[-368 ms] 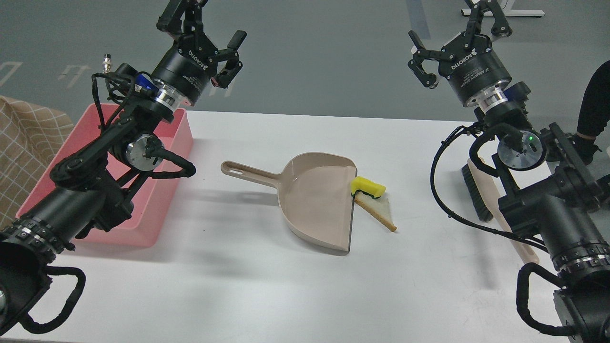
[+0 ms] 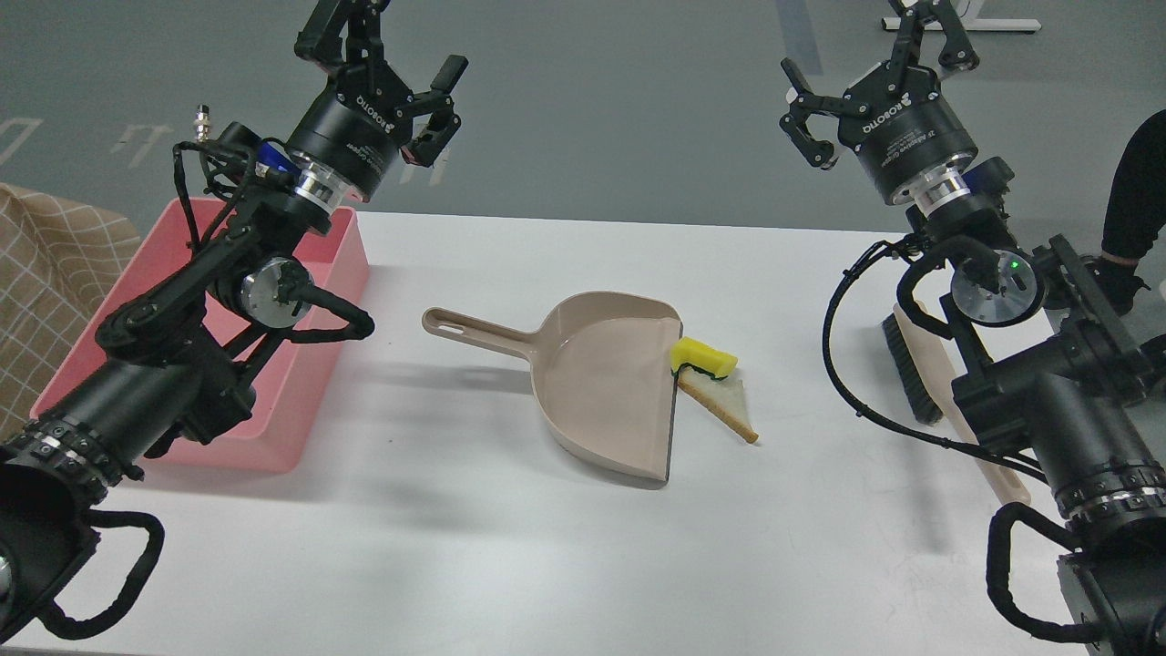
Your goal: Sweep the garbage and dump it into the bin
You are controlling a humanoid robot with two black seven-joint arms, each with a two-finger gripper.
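Observation:
A yellow sponge with a dark green layer lies on the white table at the mouth of a beige dustpan. A triangular white bread slice with brown crust lies just in front of the sponge, touching the dustpan's lip. The pink bin stands at the left, partly hidden by my left arm. My left gripper is open and empty, raised above the bin's far end. My right gripper is open and empty, raised at the far right.
A brush with dark bristles and a beige handle lies on the table at the right, partly under my right arm. A checked beige cloth is at the far left. A person's dark sleeve shows at the right edge.

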